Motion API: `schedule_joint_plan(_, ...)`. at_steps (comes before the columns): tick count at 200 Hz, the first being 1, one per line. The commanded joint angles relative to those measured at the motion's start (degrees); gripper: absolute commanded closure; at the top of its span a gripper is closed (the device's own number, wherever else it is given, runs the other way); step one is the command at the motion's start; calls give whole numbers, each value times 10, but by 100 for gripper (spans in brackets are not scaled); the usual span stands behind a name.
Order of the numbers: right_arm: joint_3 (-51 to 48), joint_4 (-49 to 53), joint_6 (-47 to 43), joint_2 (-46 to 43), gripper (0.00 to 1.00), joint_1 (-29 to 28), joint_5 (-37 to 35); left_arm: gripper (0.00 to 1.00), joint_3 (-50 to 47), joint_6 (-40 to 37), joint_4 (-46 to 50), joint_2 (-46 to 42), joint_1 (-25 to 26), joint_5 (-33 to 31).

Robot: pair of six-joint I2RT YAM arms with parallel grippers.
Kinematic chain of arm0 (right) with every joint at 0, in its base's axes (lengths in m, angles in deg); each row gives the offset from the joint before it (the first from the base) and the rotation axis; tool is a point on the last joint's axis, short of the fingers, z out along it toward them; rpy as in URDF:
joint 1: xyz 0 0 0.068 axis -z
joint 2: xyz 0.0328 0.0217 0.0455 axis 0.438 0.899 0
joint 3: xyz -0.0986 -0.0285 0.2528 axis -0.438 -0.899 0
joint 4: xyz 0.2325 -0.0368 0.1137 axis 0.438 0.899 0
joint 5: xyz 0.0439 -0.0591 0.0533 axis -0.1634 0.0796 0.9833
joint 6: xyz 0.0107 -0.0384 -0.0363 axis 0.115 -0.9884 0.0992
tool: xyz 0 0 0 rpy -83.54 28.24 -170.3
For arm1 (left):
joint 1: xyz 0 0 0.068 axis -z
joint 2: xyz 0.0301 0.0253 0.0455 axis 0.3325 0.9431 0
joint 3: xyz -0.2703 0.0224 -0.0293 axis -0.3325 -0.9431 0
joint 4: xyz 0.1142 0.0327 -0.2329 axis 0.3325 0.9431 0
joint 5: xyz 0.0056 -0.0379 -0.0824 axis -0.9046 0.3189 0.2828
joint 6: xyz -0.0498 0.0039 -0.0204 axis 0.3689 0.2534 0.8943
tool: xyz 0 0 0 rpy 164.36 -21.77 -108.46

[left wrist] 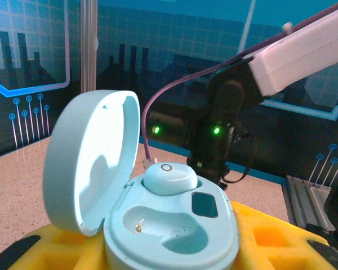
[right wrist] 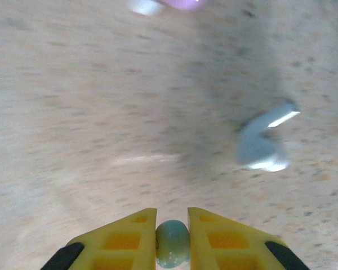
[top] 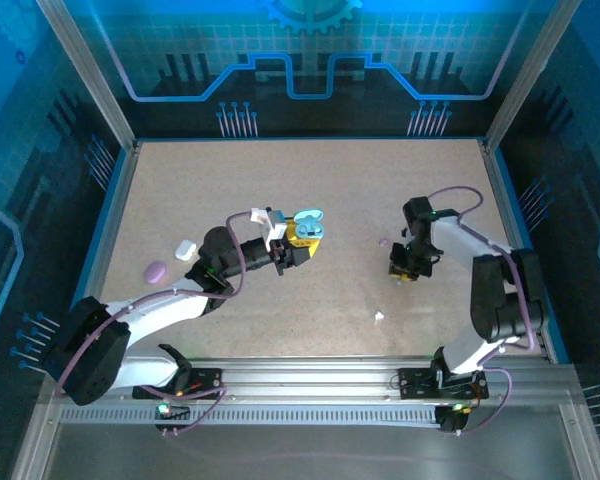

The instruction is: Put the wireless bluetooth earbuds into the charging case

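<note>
My left gripper (top: 302, 243) is shut on the pale blue charging case (top: 308, 224) and holds it above the table's middle. In the left wrist view the charging case (left wrist: 174, 230) sits between the yellow fingers (left wrist: 270, 239) with its lid (left wrist: 90, 157) swung open. One pale blue earbud (left wrist: 168, 179) is seated in the far socket, and the near socket (left wrist: 158, 228) is bare. My right gripper (top: 404, 270) stands low over the table at the right. In the right wrist view that gripper (right wrist: 172, 228) is shut on a pale blue earbud (right wrist: 173, 243).
A white earbud (right wrist: 265, 143) lies on the table beyond the right fingers. A purple bud (top: 384, 241) and a white bud (top: 379, 317) lie near the right arm. At the left lie a white case (top: 186, 249) and a purple case (top: 156, 271).
</note>
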Motion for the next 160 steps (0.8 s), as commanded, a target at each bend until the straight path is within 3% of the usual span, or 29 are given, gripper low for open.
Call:
schedule_joint_plan(1, -1, -48, 27, -67, 80, -10, 144, 64, -2, -4, -3, -13, 3, -11)
schedule_joint_plan(36, -14, -227, 130, -121, 80, -15, 367, 64, -2, -10, 6, -12, 3, -36)
schedule_joint_plan(65, 10, -312, 192, -133, 80, -33, 459, 64, -2, -18, 8, -9, 3, -57)
schedule_joint_plan(114, 20, -439, 294, -157, 79, -61, 505, 64, 5, -28, -3, 13, 5, -89)
schedule_joint_plan(160, 30, -486, 334, -161, 79, -86, 507, 64, 11, -58, -10, 35, 26, -142)
